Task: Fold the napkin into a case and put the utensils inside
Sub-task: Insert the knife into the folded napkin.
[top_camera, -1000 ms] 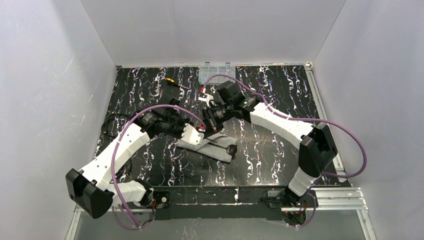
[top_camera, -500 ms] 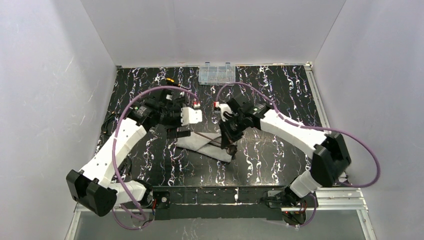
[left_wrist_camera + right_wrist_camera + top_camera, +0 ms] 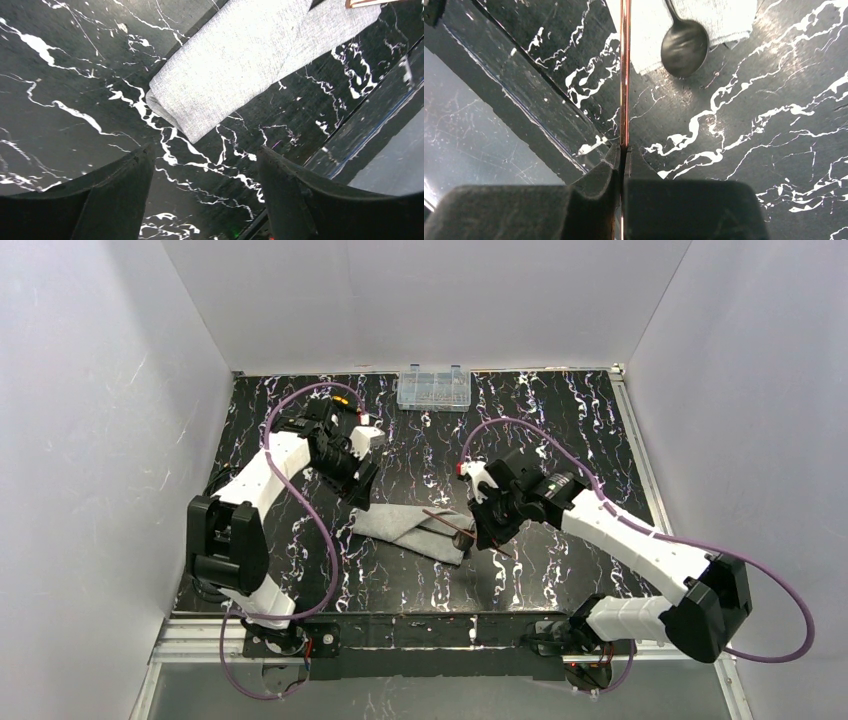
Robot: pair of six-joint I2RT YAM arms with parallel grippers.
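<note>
Case point(image 3: 400, 527) lies folded mid-surface point(image 3: 560, 420). We see left jaws spread and empty at its 10 o'clock. Right jaws at 3 o'clock pinch a thin copper utensil point(image 3: 625, 75); spoon point(image 3: 684, 45) head overlaps the case edge.

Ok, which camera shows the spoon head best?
Right wrist: the spoon head is large and sharp, overlapping the case's edge. Top external shows it only as a tiny dark spot; left wrist shows cloth, no spoon head.
</note>
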